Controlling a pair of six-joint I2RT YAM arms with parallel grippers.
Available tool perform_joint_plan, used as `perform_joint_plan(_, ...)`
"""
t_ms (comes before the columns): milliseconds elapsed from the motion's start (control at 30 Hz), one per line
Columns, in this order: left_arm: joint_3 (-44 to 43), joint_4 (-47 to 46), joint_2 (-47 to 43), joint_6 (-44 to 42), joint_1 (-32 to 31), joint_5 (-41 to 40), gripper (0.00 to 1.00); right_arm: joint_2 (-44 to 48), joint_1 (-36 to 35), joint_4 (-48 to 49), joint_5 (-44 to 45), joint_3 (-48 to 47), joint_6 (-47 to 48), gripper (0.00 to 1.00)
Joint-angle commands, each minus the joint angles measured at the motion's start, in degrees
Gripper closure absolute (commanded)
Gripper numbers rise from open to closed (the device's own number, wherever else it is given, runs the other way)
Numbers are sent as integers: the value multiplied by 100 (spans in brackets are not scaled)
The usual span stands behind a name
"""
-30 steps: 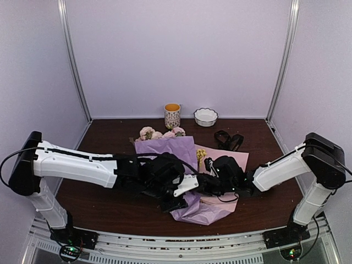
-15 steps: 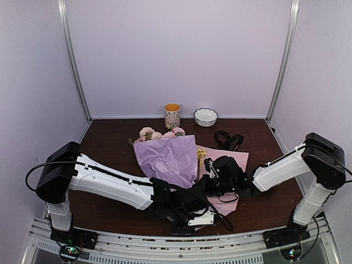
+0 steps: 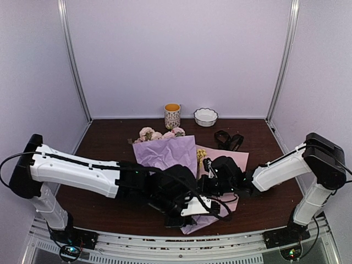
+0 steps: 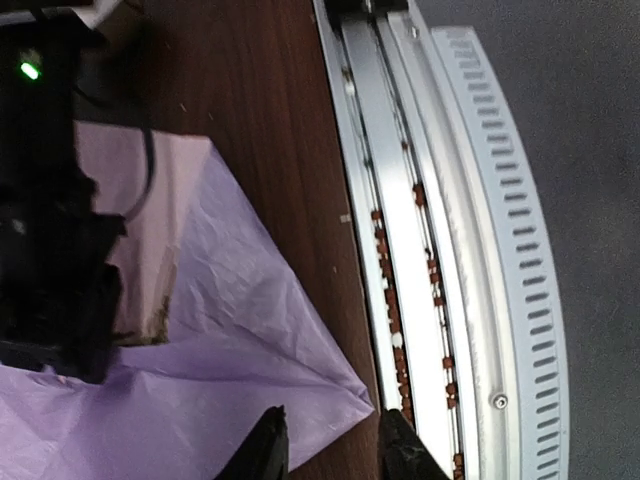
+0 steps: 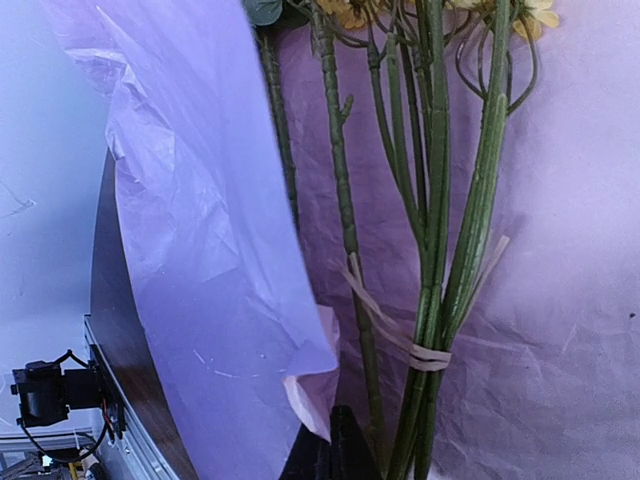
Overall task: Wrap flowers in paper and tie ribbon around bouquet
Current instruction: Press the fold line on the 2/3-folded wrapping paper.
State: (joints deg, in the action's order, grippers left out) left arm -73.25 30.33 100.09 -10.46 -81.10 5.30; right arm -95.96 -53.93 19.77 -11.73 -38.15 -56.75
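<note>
The left gripper (image 4: pixel 332 455) is hovering at the table (image 4: pixel 290 150) front edge, its fingers apart around the paper (image 4: pixel 230 330) corner, seemingly not pinching it. The right gripper (image 5: pixel 335 450) is resting closed beside the flowers (image 5: pixel 435 250), which are lying on the paper. The ribbon (image 3: pixel 228 140) is lying behind.

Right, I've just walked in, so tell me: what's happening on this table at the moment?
The flowers are being wrapped in lilac paper. The left tool is open, with one finger on either side of the sheet's near corner. The right tool is shut beside the bound stems, where one side of the paper is folded over them. Whether it grips anything is unclear. The black ribbon lies loose behind the paper, not yet tied on.
</note>
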Motion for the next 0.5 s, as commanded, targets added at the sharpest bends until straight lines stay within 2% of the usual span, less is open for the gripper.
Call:
perform_joint_plan(0, 130, -483, 18, 15, 56, -127, 68, 201, -76, -195, 171, -161, 126, 100)
perform_joint_plan(67, -11, -313, 458, 48, 91, -502, 72, 227, -85, -235, 191, -168, 129, 100)
perform_joint_plan(200, -196, -317, 1222, -30, 121, -1130, 72, 240, -84, -249, 245, -147, 121, 100)
perform_joint_plan(333, -574, -287, 1972, -14, 66, -765, 77, 185, -95, -188, 258, -78, 86, 100)
perform_joint_plan(467, -435, -373, 1847, 45, 16, -929, 78, 191, -90, -75, 317, 41, 41, 100)
